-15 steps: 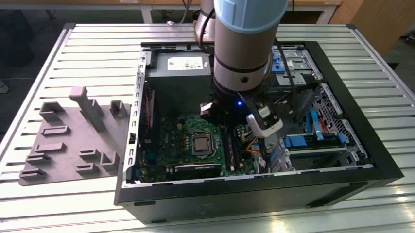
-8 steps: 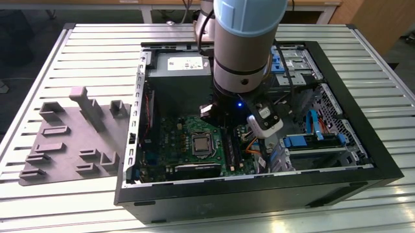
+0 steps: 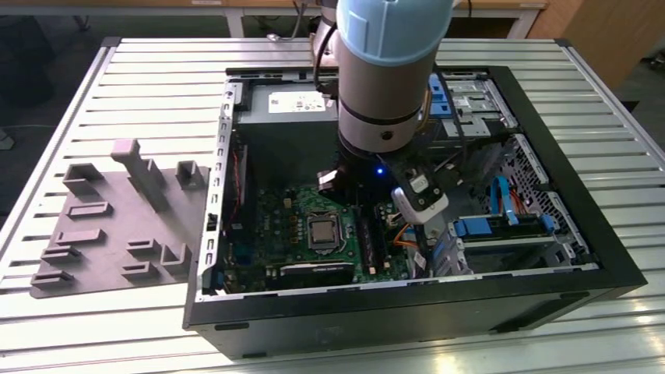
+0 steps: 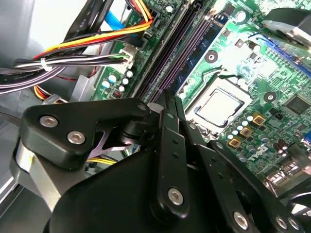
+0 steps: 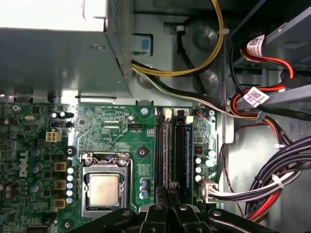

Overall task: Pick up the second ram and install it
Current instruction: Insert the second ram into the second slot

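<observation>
Slatted table (image 3: 124, 70), grey tray (image 3: 109, 226) exterior-only; wrist views: clenched hand (image 4: 170, 104) over motherboard slots (image 5: 172, 150).

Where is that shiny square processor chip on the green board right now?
The processor sits in its metal socket on the green motherboard, beside the long black memory slots in both wrist views. In the exterior view it lies low inside the open computer case, under the arm.

motherboard (image 5: 112, 131): white silk-screen marks, too small to read | cable tags (image 5: 256, 97): barcode print, illegible | power supply sticker (image 3: 296, 101): print illegible
</observation>
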`<action>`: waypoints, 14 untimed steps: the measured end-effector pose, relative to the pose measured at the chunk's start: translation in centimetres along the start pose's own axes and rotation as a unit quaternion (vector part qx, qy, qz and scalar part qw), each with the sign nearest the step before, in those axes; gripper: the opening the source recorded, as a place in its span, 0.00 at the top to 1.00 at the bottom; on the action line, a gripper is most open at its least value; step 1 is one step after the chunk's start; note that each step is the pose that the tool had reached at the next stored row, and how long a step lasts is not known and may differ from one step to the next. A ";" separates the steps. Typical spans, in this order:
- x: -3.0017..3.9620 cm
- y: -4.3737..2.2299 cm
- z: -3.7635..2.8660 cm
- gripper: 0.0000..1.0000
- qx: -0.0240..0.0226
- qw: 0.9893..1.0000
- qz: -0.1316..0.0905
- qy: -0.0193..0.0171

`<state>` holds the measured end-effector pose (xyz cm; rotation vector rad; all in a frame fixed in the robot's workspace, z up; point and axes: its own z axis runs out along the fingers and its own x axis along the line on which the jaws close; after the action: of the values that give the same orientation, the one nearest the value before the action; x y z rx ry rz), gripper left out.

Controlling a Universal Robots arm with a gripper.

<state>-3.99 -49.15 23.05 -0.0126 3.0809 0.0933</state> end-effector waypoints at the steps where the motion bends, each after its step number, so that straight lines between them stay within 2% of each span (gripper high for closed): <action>1: 0.00 0.04 0.04 0.88 0.000 1.000 0.000 0.000; 14: -0.11 0.14 0.50 0.88 0.000 1.000 -0.002 0.000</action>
<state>-3.85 -48.98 22.56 -0.0175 3.0810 0.0933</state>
